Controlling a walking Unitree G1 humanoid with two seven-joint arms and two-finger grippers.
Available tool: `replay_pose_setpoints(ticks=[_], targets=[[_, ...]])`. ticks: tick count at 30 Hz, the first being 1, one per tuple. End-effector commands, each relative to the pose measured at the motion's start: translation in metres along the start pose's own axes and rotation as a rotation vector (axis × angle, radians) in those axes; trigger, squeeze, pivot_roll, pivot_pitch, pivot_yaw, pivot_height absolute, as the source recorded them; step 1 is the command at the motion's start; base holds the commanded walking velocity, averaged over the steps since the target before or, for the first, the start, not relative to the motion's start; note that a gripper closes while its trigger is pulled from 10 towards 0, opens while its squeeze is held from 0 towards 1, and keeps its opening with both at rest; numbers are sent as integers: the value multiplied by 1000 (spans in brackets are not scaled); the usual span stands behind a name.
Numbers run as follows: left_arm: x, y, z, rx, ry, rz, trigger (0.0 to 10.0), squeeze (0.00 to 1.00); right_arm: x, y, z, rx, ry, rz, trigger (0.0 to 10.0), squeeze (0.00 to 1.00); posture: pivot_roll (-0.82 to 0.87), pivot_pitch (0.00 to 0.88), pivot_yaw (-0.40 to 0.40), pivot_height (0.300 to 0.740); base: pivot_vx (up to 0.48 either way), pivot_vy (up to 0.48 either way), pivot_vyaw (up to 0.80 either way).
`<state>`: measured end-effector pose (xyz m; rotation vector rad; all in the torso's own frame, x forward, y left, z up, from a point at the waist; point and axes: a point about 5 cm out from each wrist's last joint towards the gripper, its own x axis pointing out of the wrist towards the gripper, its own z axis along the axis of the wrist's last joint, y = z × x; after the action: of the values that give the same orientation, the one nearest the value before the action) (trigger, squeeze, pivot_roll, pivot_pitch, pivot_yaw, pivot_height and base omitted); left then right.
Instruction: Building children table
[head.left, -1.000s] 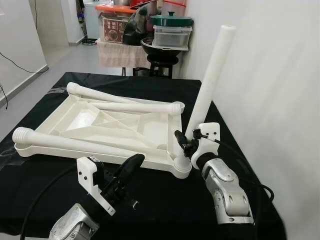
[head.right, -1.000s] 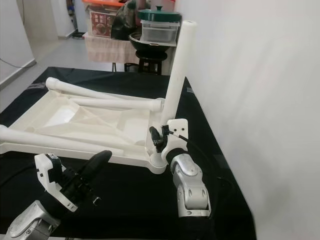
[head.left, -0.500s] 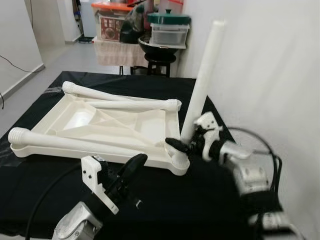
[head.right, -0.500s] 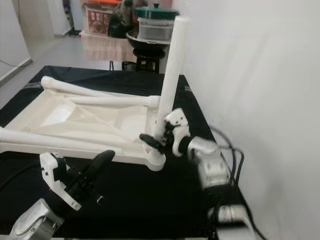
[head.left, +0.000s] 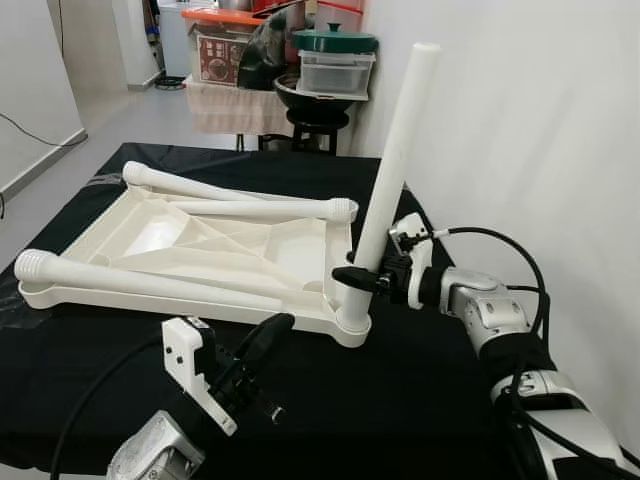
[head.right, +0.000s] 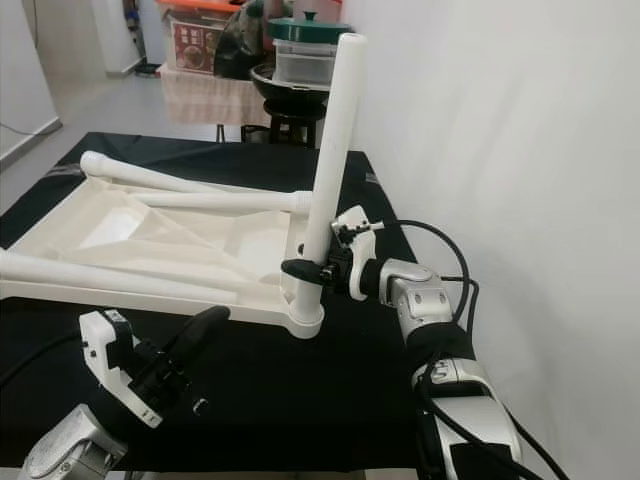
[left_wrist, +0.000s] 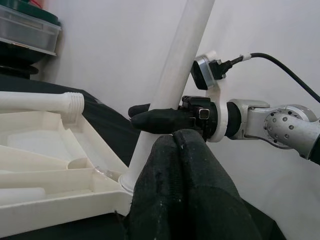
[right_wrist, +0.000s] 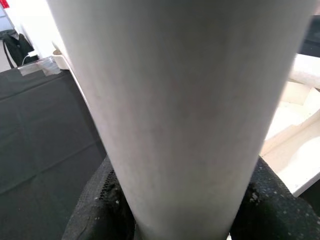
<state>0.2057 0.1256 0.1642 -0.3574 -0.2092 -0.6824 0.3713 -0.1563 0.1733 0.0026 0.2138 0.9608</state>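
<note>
My right tool (head.left: 362, 277) clamps the upright white plastic leg (head.left: 397, 160) at the corner socket of the upturned white tabletop (head.left: 215, 250); tilting could cross-thread it or drag the tabletop across the black-draped bench (head.left: 400, 370).

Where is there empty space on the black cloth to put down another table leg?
Bare black cloth lies in front of the upturned tabletop, between the left gripper and the right arm. The far strip behind the tabletop also looks free. It is crowded at the near right corner, where the right gripper holds the upright leg.
</note>
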Motion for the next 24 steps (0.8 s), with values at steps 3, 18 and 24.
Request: replay_pose_setpoints(ticks=[3, 18, 24], targets=[[0, -1, -1, -6, 4, -4, 10000, 0, 2, -1, 0, 27, -17, 11, 0, 0, 25, 0, -125, 740, 0, 0, 0], [-5, 3, 5, 1, 1, -3, 10000, 0, -9, 66, -48, 30, -60, -809, 0, 0, -4, 0, -91, 740, 0, 0, 0], [-1, 5, 3, 7, 0, 1, 10000, 0, 0, 56, -41, 9, -72, -799, 0, 0, 8, 0, -115, 740, 0, 0, 0]])
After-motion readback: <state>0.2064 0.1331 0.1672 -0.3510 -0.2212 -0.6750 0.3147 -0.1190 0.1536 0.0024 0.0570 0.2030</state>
